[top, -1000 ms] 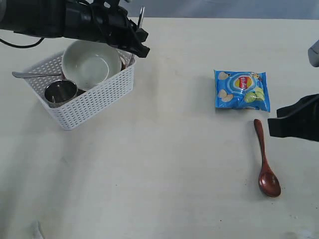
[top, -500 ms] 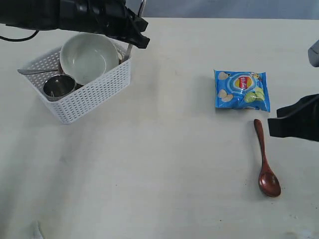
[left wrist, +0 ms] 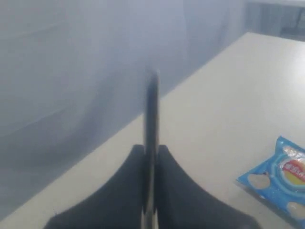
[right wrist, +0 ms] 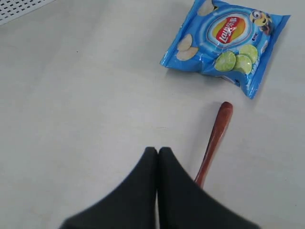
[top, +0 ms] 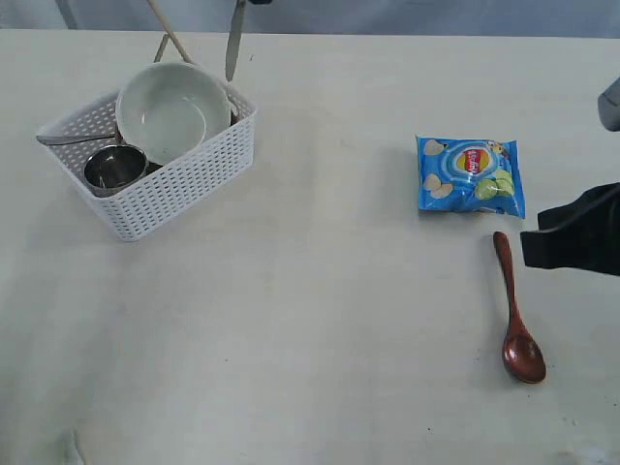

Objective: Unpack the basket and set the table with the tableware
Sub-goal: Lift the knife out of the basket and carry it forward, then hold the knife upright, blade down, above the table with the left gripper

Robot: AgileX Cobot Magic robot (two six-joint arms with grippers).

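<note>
The white basket (top: pixel 174 179) stands at the table's far left and holds a pale bowl (top: pixel 172 108), a small steel cup (top: pixel 115 167) and a steel handle (top: pixel 63 139) poking over its rim. Wooden chopsticks (top: pixel 170 37) lean up out of its back. A steel knife (top: pixel 232 39) hangs above the basket's back corner. My left gripper (left wrist: pixel 151 148) is shut on this knife (left wrist: pixel 151 105), and its arm is above the exterior view. My right gripper (right wrist: pixel 157 150) is shut and empty, beside the dark red-brown spoon (right wrist: pixel 213 140), which lies on the table (top: pixel 517 325).
A blue chips bag (top: pixel 470 174) lies just beyond the spoon's handle end, also seen in the right wrist view (right wrist: pixel 224 40). My right arm (top: pixel 581 237) sits at the right edge. The pale table (top: pixel 320 291) stretches between basket and spoon.
My left arm has risen out of the exterior view, taking the knife up from the basket's back corner. The basket slid slightly back. The right arm has not moved.
</note>
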